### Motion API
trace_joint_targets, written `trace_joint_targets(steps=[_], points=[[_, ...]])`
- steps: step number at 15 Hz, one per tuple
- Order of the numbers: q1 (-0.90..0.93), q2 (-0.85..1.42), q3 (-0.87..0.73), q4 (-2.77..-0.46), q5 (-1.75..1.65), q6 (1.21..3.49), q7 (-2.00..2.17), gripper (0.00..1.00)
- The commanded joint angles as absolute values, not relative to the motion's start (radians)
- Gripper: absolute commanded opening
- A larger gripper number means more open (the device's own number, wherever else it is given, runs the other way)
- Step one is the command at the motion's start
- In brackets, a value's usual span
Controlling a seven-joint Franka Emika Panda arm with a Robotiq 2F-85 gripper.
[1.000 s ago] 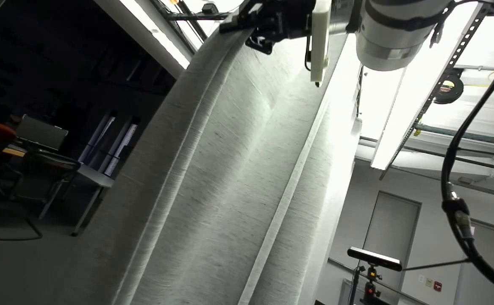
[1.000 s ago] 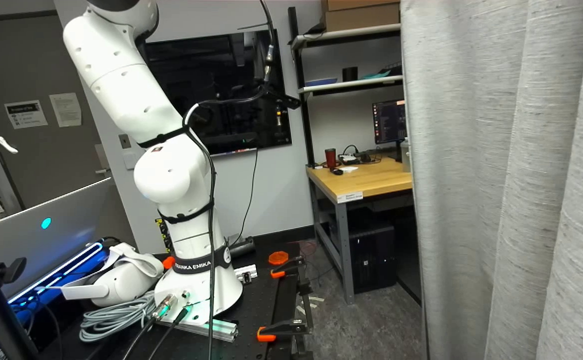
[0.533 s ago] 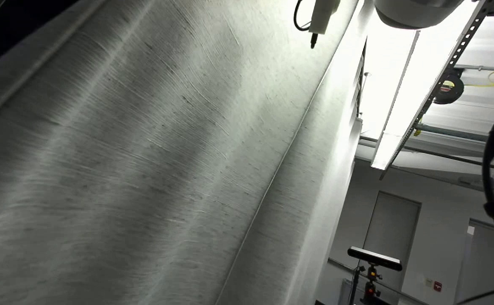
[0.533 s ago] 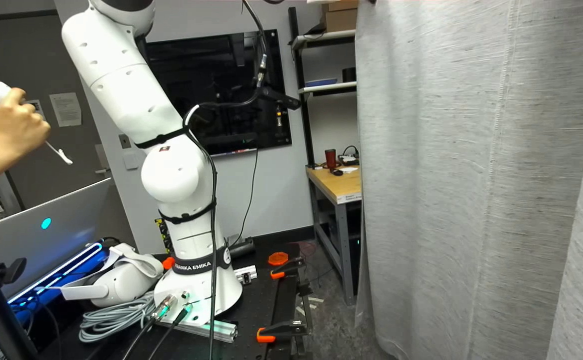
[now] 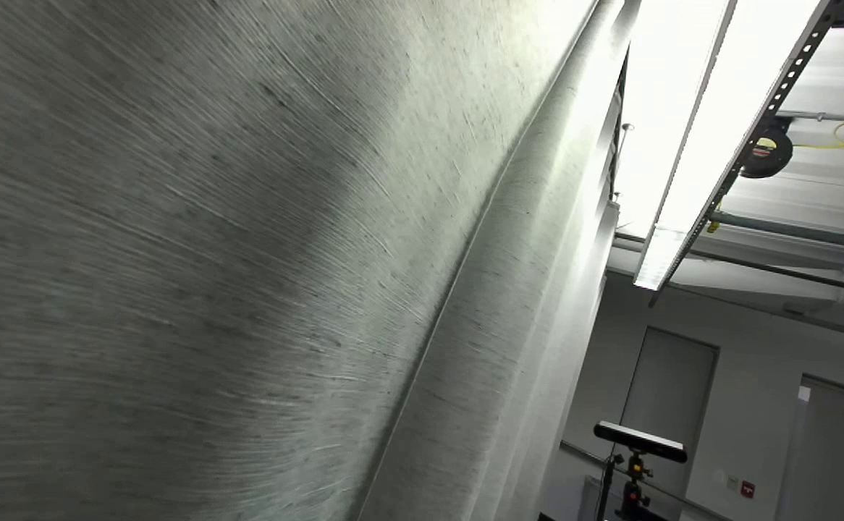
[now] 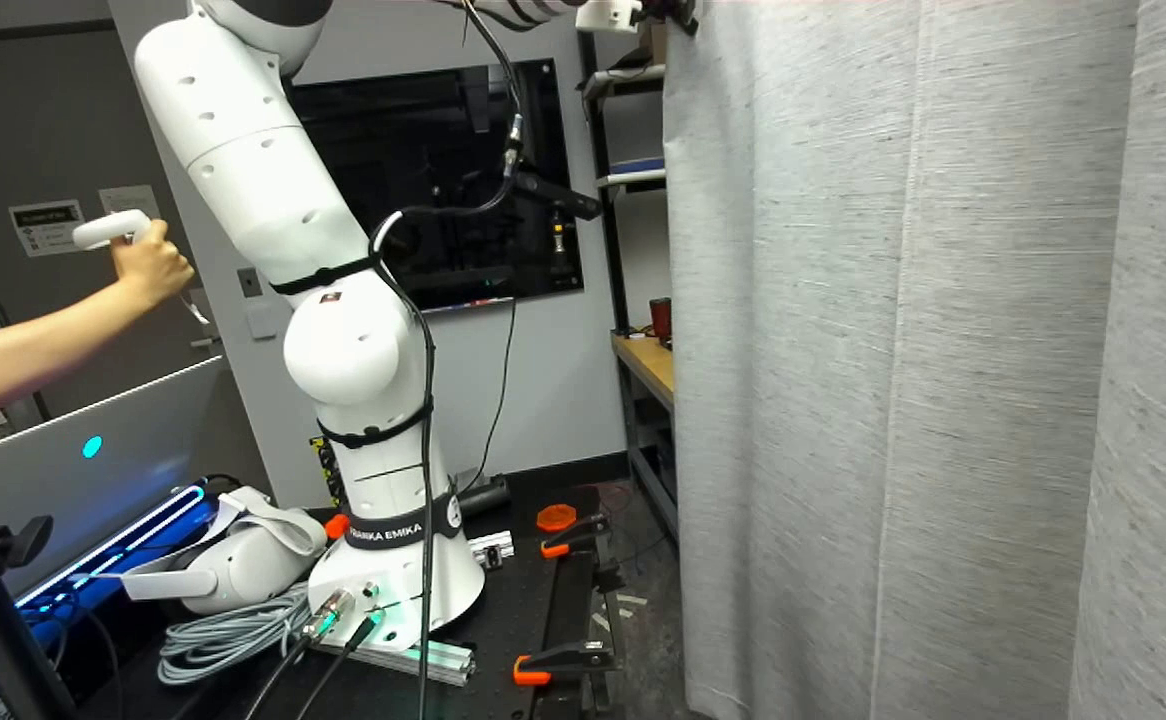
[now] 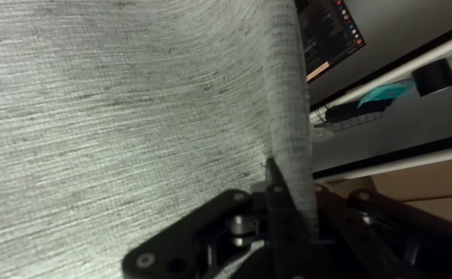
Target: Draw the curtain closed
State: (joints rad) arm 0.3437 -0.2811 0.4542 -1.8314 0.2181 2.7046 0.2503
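Observation:
The curtain (image 6: 903,400) is a tall pale grey woven drape with vertical folds. It hangs over the right part of an exterior view. In an exterior view the curtain (image 5: 263,239) fills the left and middle, and my gripper is out of view there. My gripper (image 6: 681,14) shows only partly at the top, at the curtain's upper leading edge. In the wrist view the curtain (image 7: 133,116) fills the left. Its folded edge runs down between the two fingers of my gripper (image 7: 291,174), which is shut on it. The far finger is partly hidden behind the cloth.
A shelf (image 6: 633,178) and a wooden desk (image 6: 651,362) stand behind the curtain's edge. Orange-tipped clamps (image 6: 568,660) sit on the bench edge. A person's hand (image 6: 151,265) holds a white controller at left. A camera on a stand (image 5: 639,440) shows at lower right.
The curtain's leading edge has moved left with my gripper and covers more of the desk and shelf. In an exterior view the curtain has spread over the dark room, and the gripper has left that view.

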Motion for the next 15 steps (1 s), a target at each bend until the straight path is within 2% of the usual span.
trace_joint_targets(steps=[1, 8, 15], points=[[0.378, -0.233, 0.552, -1.849, 0.177, 2.649, 0.344, 0.01], [0.409, -0.230, 0.707, -1.809, 0.158, 2.670, 0.429, 0.01], [0.353, -0.222, 0.837, -1.770, 0.092, 2.669, 0.509, 0.01]])
